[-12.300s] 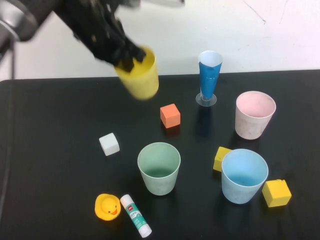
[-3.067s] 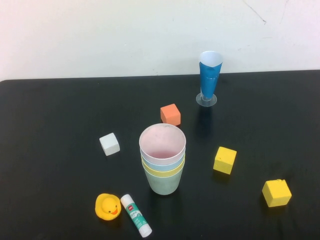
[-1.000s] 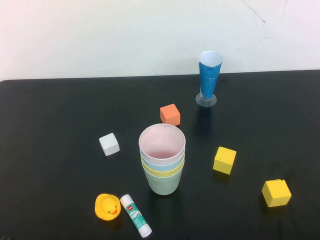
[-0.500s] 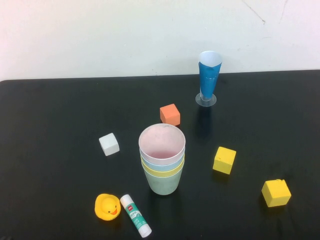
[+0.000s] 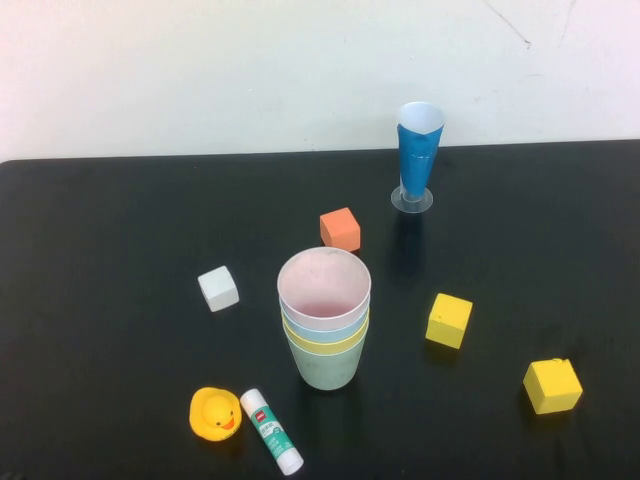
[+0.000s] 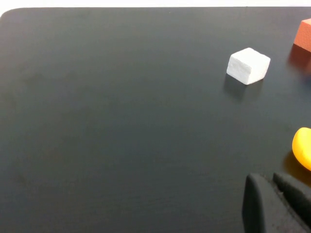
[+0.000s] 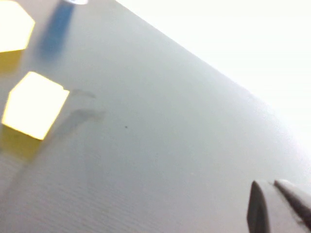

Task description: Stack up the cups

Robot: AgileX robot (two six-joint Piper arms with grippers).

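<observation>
The four cups stand nested in one upright stack at the table's middle front. The pale pink cup (image 5: 324, 285) is innermost on top, with the light blue (image 5: 325, 326) and yellow (image 5: 325, 345) rims below it. The pale green cup (image 5: 326, 372) is at the bottom. No gripper shows in the high view. My left gripper (image 6: 272, 182) is shut and empty low over the table's left part, away from the stack. My right gripper (image 7: 272, 187) is shut and empty over the table's right part.
A dark-blue cone cup (image 5: 419, 150) stands at the back. Round the stack lie an orange cube (image 5: 340, 229), a white cube (image 5: 218, 288), two yellow cubes (image 5: 449, 320) (image 5: 552, 386), a rubber duck (image 5: 214, 413) and a glue stick (image 5: 271, 430).
Since the earliest frame the yellow, blue and pink cups have gone into the green one and the left arm has left the high view. Nothing on the table has moved in the last three seconds.
</observation>
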